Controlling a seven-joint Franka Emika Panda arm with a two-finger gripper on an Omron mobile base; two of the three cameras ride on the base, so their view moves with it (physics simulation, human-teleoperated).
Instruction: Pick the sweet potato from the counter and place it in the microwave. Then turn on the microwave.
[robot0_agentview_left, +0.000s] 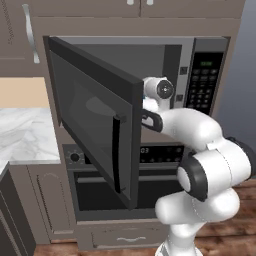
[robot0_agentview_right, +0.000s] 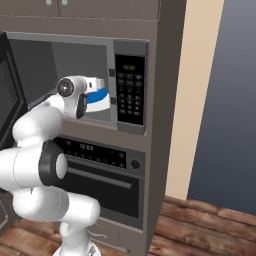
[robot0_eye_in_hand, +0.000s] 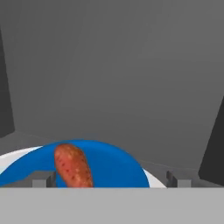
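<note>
in the left base view a strip of white marble tabletop (robot0_agentview_left: 22, 135) lies at the far left, and next to it the microwave (robot0_agentview_left: 200, 50) has its dark glass door (robot0_agentview_left: 92, 117) swung wide open toward the camera, with the oven (robot0_agentview_left: 150, 170) just beneath. the white arm (robot0_agentview_left: 200, 165) rises from the lower right and reaches into the open cavity behind the door's edge. in the right base view the arm comes up from the lower left, its wrist pushed into the cavity, where a blue plate (robot0_agentview_right: 97, 96) shows just past the wrist; the black keypad panel (robot0_agentview_right: 131, 90) stands to the right of the opening. in the hand view the sweet potato (robot0_eye_in_hand: 73, 165) lies on the blue plate, left of its middle, and the plate rests on the white turntable (robot0_eye_in_hand: 13, 156) inside the grey cavity. the fingers (robot0_eye_in_hand: 111, 180) stand spread wide apart, one dark tip at each side of the plate's near edge, holding nothing; the sweet potato lies free between them.
</note>
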